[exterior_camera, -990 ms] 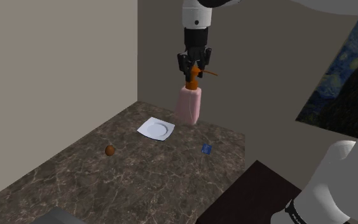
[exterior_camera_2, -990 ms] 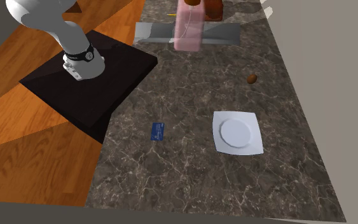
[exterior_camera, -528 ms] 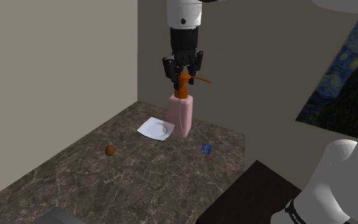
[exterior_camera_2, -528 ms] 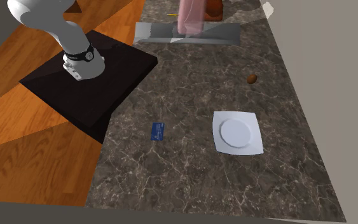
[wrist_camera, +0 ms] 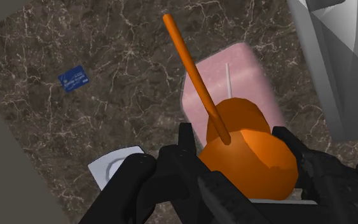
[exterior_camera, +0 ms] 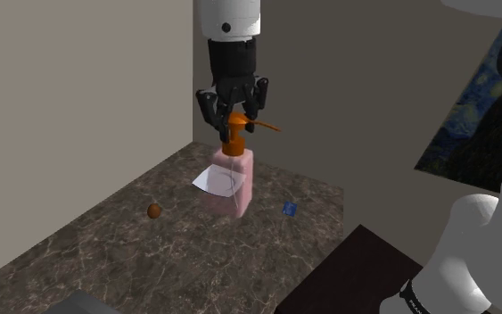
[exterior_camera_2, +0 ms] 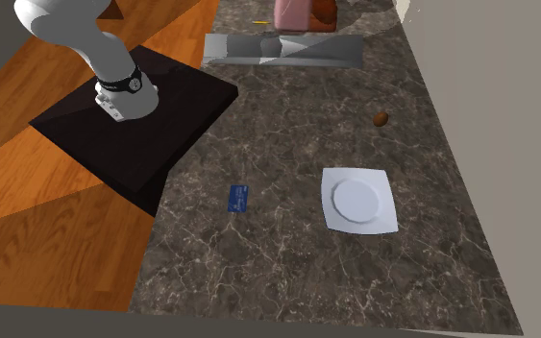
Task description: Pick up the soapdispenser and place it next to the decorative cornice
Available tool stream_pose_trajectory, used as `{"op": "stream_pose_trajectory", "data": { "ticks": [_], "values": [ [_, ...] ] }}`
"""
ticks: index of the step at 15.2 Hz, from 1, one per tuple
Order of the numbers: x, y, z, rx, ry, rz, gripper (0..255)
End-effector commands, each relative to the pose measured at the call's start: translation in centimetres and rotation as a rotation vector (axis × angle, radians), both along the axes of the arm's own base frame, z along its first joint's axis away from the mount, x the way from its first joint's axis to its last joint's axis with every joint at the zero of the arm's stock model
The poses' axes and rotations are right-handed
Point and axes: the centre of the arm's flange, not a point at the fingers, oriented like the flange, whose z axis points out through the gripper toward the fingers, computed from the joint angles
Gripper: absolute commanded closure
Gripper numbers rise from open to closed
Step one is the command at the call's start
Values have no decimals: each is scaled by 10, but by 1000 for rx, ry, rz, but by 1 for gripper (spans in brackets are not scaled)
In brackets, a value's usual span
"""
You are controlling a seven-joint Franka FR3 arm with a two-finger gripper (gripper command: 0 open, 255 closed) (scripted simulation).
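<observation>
The soap dispenser (exterior_camera: 229, 183) has a pale pink see-through body and an orange pump with a long thin spout. It hangs upright in the air above the dark marble counter (exterior_camera: 106, 250). My gripper (exterior_camera: 234, 109) is shut on the orange pump head (wrist_camera: 247, 156), with one black finger on either side. In the second exterior view the pink body (exterior_camera_2: 291, 12) shows at the top edge. Just in front of it lies the decorative cornice (exterior_camera_2: 282, 48), a long grey moulding across the counter's far end. Its grey profile (wrist_camera: 336, 57) lies close beside the bottle.
A white square plate (exterior_camera_2: 358, 200) lies on the counter, with a small brown ball (exterior_camera_2: 381, 119) and a blue card (exterior_camera_2: 238, 198) nearby. A brown object (exterior_camera_2: 326, 12) stands behind the cornice. The black stand (exterior_camera_2: 134, 115) sits on the wooden floor beside the counter. Walls close the corner.
My gripper has carried the dispenser to the shoulder view's left and nearer that camera. In the second exterior view it has slid up past the cornice.
</observation>
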Motion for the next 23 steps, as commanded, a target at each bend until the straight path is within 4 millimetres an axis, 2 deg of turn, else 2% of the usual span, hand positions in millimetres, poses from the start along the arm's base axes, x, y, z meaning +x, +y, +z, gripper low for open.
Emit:
{"op": "stream_pose_trajectory", "data": {
  "ticks": [1,23],
  "values": [
    [-5,7,-8,0,0,-2,255],
    [-5,7,-124,0,0,-2,255]
  ]
}}
